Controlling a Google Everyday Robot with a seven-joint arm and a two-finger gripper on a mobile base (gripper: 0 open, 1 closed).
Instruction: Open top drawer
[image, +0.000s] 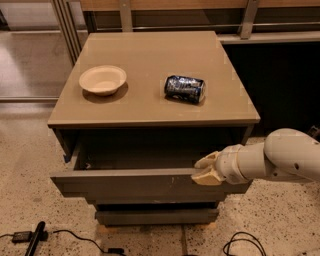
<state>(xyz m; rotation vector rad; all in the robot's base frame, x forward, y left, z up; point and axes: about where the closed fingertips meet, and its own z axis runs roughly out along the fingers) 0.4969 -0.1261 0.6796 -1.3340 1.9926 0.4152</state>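
In the camera view, one grey-brown cabinet (150, 107) is standing on a speckled floor (25, 150); its flat top is carrying two things, well apart; one pale round bowl (102, 80) is sitting upright on the left half; one dark blue can (185, 89) is lying on its side right of centre.

The top drawer (125, 185) is standing partly pulled out beneath the overhanging top, its front panel jutting toward the camera and its dark grey interior showing behind the panel; a few small pale scratches are showing on the panel right of centre. One narrower drawer front (155, 216) is showing plainly below it, flush and closed; whether a second is sitting in the shadow between the two, I cannot tell.

One white arm (285, 160) is reaching in from the right edge; the gripper (206, 170) is sitting at the right end of the top drawer's upper rim; its two cream fingers (205, 177) are straddling that rim, one above on the interior side and one over the front face, pinched onto the panel.

On the floor, two black cables are lying; one at the lower left (75, 234), one at the lower right (242, 242).
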